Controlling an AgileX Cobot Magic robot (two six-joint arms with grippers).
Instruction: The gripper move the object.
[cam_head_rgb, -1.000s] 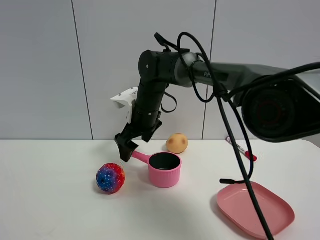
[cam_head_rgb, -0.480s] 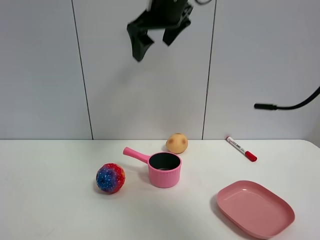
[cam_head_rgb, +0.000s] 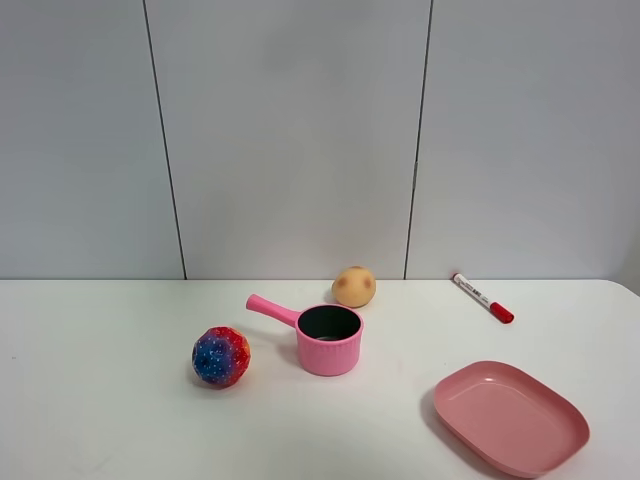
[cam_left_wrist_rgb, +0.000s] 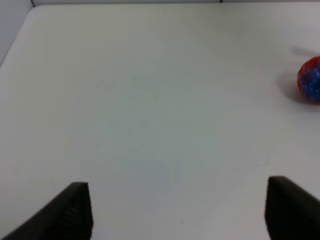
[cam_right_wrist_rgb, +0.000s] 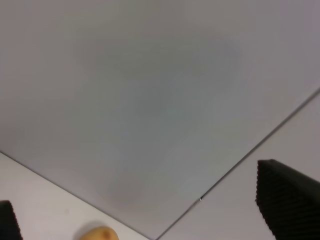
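The pink toy saucepan stands upright on the white table, its straight handle pointing back left. Nothing holds it. Neither arm shows in the exterior high view. In the left wrist view, my left gripper is open and empty, its fingertips wide apart over bare table. In the right wrist view, my right gripper is open and empty, its fingertips wide apart and facing the grey wall. The saucepan is out of both wrist views.
A red-and-blue ball lies left of the saucepan and shows at the edge of the left wrist view. A yellow potato-like toy sits behind the pan. A red marker lies back right. A flat pink plate sits front right.
The right arm, which was down at the saucepan's handle, lifted up and left the exterior high view. The saucepan stayed where it was.
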